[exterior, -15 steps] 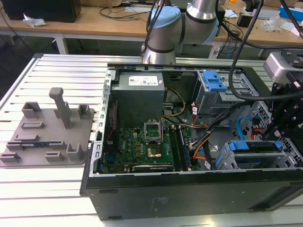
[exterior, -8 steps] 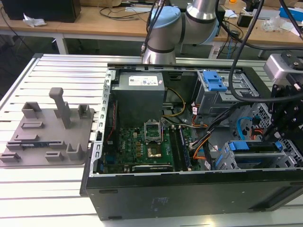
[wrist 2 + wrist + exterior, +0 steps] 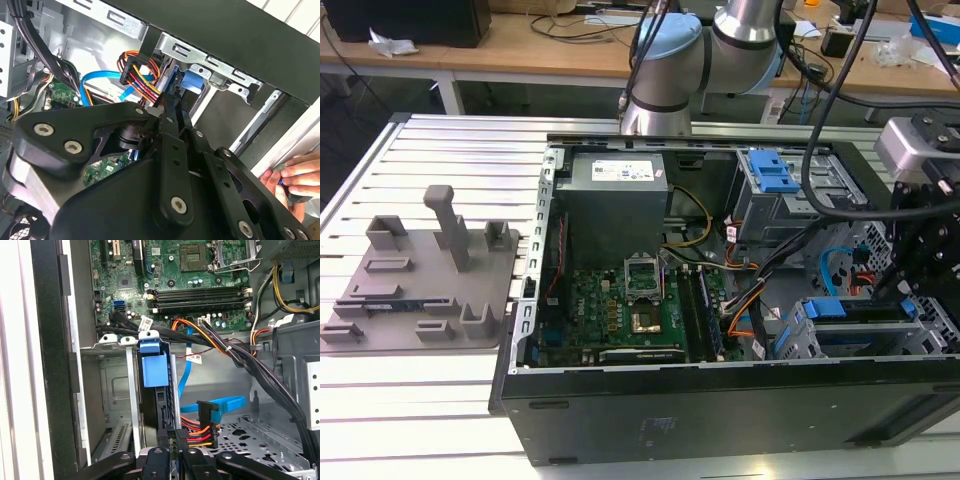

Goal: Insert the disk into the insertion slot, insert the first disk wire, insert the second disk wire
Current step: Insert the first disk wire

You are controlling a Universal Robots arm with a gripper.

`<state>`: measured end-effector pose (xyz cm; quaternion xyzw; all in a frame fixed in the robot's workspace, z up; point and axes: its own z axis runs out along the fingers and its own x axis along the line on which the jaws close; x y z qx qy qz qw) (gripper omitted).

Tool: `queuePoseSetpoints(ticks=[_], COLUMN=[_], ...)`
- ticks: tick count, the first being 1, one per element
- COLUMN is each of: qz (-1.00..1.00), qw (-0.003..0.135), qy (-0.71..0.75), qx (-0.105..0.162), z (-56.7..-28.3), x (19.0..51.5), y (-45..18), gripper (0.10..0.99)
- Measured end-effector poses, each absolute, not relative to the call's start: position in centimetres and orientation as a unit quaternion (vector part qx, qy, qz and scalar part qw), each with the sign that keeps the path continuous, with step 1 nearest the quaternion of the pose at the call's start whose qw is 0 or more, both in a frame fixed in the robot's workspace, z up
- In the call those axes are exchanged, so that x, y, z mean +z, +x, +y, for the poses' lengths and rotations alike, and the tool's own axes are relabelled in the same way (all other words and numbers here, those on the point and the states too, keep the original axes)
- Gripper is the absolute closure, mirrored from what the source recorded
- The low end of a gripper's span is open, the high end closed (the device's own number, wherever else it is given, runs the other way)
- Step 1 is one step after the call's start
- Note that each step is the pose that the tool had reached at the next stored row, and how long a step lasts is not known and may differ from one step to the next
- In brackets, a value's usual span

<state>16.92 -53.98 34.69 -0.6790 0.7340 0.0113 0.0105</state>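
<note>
Bright light, apparently from overhead, is noted; the slatted table (image 3: 400, 405) is washed out by glare at the exterior view's left. The insertion slot (image 3: 115, 390) is shaded in the first wrist view; the gripper (image 3: 172, 115) is rendered near-black in the second wrist view.

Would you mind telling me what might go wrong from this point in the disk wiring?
A person's hand is close to the gripper; a swing could strike it. The red, orange and yellow wires and the blue cable lie close by the gripper and could snag or be pulled.
</note>
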Motion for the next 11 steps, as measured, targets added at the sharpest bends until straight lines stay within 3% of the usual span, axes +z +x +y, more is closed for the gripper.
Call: queuePoseSetpoints(ticks=[11], qz=[0.734], qw=[0.011], qy=[-0.679], qx=[0.011], z=[-53.98], x=[34.07], y=[16.92], gripper=[0.918])
